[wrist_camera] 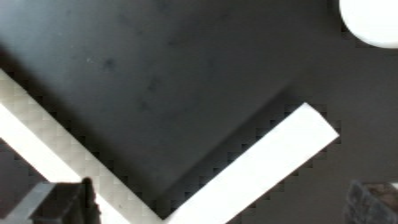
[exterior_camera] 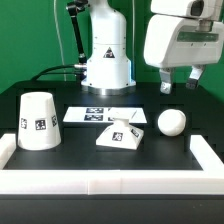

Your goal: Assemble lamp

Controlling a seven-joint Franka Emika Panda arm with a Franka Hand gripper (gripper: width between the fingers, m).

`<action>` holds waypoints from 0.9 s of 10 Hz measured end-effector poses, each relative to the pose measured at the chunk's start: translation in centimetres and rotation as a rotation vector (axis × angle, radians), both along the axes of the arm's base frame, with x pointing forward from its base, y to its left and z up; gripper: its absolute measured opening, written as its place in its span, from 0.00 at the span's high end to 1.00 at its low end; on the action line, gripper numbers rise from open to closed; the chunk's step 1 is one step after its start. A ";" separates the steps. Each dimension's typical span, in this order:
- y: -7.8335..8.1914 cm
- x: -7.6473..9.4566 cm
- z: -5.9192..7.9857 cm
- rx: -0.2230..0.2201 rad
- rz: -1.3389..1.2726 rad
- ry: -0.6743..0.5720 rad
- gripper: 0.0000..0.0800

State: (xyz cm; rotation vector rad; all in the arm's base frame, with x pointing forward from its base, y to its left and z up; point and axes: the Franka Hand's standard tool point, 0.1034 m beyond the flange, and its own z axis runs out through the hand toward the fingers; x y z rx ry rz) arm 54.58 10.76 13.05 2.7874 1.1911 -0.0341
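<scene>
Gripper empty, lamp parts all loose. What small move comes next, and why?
Likely shift the open gripper to centre over the bulb: the bulb lies free beside the base, and the wrist view shows it only at the picture's edge.

Just below the white gripper (exterior_camera: 181,85) the bulb (exterior_camera: 171,121) is plain white, while the farther white base (exterior_camera: 122,133) and shade (exterior_camera: 38,120) carry black-and-white square tags on the black table (exterior_camera: 150,152).
</scene>
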 end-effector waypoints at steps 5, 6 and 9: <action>0.0 0.0 -0.1 0.001 -0.001 0.003 0.12; 0.0 -0.1 -0.1 0.001 -0.001 0.003 0.12; -3.6 -1.2 -0.9 0.018 0.177 0.015 0.12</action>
